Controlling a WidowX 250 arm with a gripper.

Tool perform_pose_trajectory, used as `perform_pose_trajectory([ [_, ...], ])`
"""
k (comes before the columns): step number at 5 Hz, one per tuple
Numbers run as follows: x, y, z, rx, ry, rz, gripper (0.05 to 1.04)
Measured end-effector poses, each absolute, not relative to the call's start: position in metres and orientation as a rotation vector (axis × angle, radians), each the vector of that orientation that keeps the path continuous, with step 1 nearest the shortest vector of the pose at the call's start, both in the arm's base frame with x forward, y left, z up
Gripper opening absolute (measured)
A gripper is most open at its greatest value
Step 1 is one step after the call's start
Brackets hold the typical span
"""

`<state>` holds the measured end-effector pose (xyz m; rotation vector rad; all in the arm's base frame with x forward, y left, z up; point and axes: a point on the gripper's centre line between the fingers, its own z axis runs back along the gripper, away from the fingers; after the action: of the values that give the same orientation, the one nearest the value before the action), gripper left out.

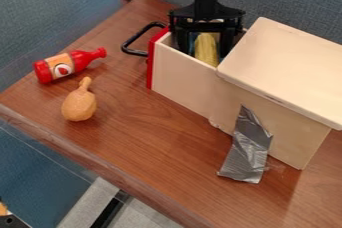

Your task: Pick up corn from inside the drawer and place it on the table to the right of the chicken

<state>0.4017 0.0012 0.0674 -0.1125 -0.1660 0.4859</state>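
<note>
Orange label (51,63) on red bottle (81,60); no readable text.

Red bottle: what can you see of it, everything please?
The bottle lies on its side on the wood-look table, its neck towards the drawer's black handle. It looks like glossy plastic, red, with an orange label bearing a pale patch. Only the table touches it; the drumstick nearby lies apart.

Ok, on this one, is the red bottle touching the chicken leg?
Apart. In the camera view, brown table shows as a narrow strip between the side of the red bottle and the thin end of the chicken leg.
</note>
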Motion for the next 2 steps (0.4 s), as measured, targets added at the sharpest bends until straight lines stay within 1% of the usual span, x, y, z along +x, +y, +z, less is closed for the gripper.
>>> perform_pose_trajectory([
  [1, 0.4003, 0.0056, 0.0647, -0.125, -0.162, 0.533, 0.684],
  [2, 0.4007, 0.0066, 0.0654, -0.125, -0.163, 0.525, 0.494],
])
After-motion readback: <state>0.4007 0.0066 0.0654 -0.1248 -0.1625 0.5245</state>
